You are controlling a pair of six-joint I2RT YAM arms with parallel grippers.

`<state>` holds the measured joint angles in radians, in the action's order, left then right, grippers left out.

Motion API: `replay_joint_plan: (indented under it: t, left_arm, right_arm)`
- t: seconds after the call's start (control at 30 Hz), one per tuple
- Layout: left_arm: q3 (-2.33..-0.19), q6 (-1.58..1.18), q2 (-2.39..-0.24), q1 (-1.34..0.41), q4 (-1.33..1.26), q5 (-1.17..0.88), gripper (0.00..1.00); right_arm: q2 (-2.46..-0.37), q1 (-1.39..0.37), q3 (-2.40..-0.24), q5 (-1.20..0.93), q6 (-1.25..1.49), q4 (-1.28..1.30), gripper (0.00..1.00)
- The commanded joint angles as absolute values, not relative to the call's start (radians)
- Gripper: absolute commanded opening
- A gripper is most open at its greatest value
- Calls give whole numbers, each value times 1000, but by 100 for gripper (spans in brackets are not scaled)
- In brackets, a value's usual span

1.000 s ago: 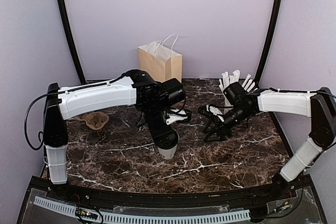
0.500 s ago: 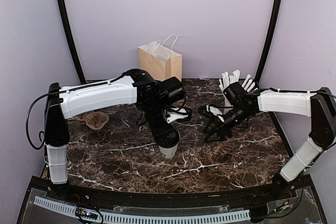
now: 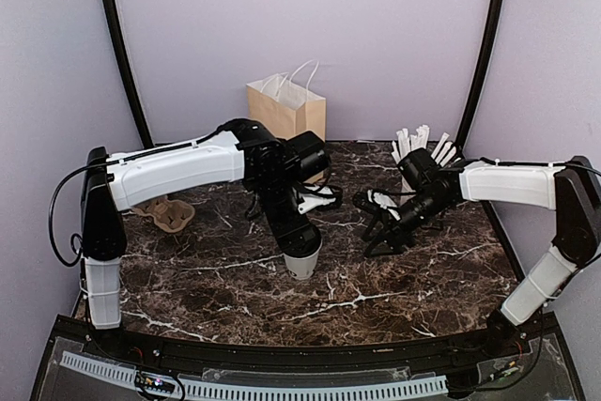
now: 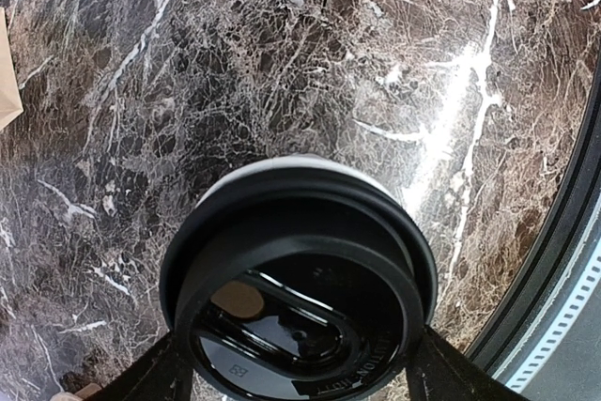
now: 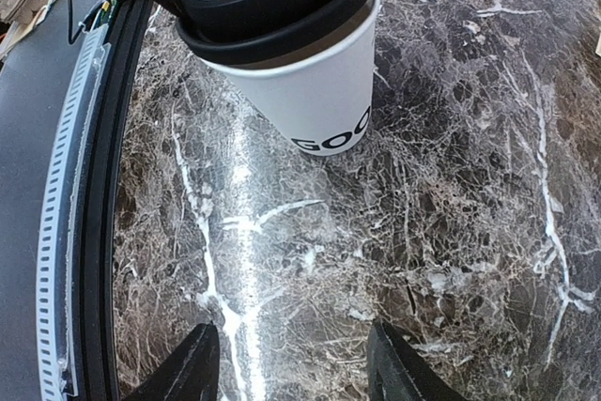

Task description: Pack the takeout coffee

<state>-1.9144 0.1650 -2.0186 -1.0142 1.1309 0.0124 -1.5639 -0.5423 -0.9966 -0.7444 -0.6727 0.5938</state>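
The takeout coffee (image 3: 302,265) is held near the middle of the table (image 3: 423,307) by the left gripper (image 4: 299,354), clamped at the black lid (image 4: 299,298); that lid could be popped off and the coffee spilled short of the paper bag (image 3: 286,112). The right gripper (image 5: 293,363) is spread, empty.

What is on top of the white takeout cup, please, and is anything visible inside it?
A round black lid sits on the takeout cup, closing it. The contents cannot be seen: the lid covers them.
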Motion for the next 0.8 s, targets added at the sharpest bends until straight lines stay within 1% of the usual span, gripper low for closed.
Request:
replay_joint_plan:
  t: [0.0,0.47,0.77]
  left_arm:
    - [-1939,173,-1994,-1010,1140,-14,80]
    - [-1941,176,-2028,-978,1127,-24,80]
    - [-1954,172,-2034,-974,1133,-92,80]
  right_arm:
    - [-1587,-556,-1017,-762,-683,610,55]
    - [-1589,-564,-1015,-755,-693,614,55]
    - [-1591,-564,-1014,-753,-698,617,55]
